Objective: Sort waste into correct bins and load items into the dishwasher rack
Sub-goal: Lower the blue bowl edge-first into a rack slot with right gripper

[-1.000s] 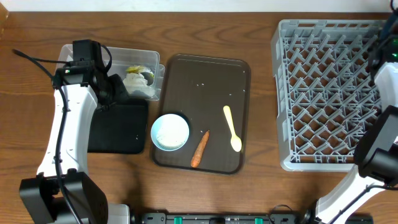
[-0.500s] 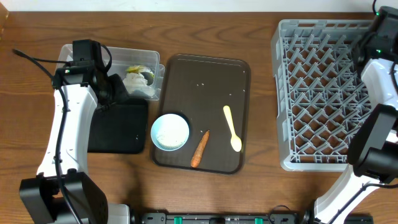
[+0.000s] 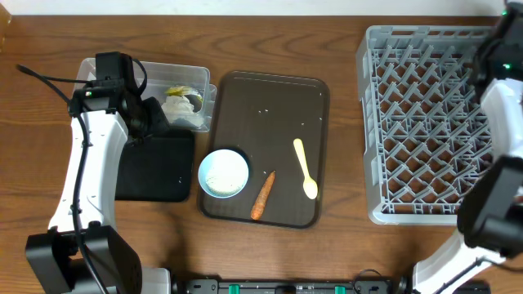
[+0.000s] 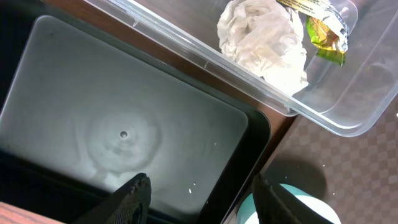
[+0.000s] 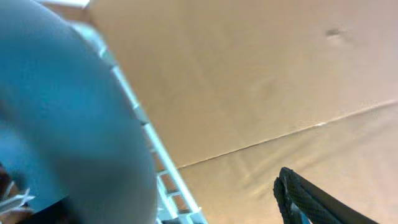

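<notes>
The table is brown wood, and behind it my right wrist camera finds only a plain beige wall.

My left fingers stand moderately apart with nothing between them. They hang over the bare floor of the black tray. At 1 o'clock from them lies the clear tub, which holds the crumpled white wrapper and the yellow-green wrapper. So I judge the wrappers are sorted.

Of my right fingers I see only 1, dark, at 5 o'clock in the wrist view. A blue rounded thing, very blurred, fills the 9 o'clock side. I cannot tell if the fingers grip it or stand free of it. Beside it passes a pale bar of the dishwasher rack, which sits at 3 o'clock on the table, so I think 1 item is being loaded there now.

In the middle, the brown serving tray carries the white bowl at 7 o'clock, the carrot piece at 6 o'clock and the pale yellow spoon at 4 o'clock. A few white specks, maybe rice, lie near 12 o'clock.

Next, I believe my left arm should go toward 3 o'clock, pinch the thin carrot narrowly and bring it to a bin. The spoon lies flat and will need a low, careful pinch.
</notes>
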{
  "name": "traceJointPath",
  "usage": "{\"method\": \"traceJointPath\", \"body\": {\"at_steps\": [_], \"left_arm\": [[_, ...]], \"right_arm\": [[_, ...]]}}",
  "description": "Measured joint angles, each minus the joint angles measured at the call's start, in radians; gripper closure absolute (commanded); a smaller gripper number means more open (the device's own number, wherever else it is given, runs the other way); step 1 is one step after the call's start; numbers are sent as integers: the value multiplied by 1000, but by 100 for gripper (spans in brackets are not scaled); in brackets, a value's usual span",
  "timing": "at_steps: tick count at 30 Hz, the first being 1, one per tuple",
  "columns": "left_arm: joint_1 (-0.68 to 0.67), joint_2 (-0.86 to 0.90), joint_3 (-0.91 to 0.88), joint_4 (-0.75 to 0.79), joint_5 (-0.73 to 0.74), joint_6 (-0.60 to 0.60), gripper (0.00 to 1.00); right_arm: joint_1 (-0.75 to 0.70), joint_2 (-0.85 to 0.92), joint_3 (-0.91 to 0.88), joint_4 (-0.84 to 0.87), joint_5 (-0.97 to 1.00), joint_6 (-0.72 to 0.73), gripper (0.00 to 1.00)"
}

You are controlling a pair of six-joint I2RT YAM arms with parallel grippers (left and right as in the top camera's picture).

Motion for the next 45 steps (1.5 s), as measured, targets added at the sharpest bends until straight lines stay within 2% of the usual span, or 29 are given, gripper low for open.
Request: {"method": "traceJointPath", "body": {"at_steps": [4, 7, 12, 17, 21, 30, 34, 45], "left_arm": [[0, 0, 0, 0, 0, 0, 45], [0, 0, 0, 0, 0, 0, 44], [0, 0, 0, -1, 0, 0, 44], [0, 0, 0, 0, 0, 0, 44], [0, 0, 0, 0, 0, 0, 44], [0, 0, 0, 0, 0, 0, 44], [0, 0, 0, 0, 0, 0, 44], [0, 0, 0, 0, 0, 0, 44]], "right_arm": [[0, -93, 0, -21, -9, 14, 18], [0, -144, 2, -135, -80, 32, 20], [5, -181, 4, -372, -339, 108, 20], [12, -181, 3, -503, -593, 222, 23], [13, -181, 3, -517, -672, 277, 23], [12, -181, 3, -537, -673, 329, 24], [5, -181, 3, -526, -665, 374, 21], [-227, -181, 3, -520, -729, 593, 20]]}}
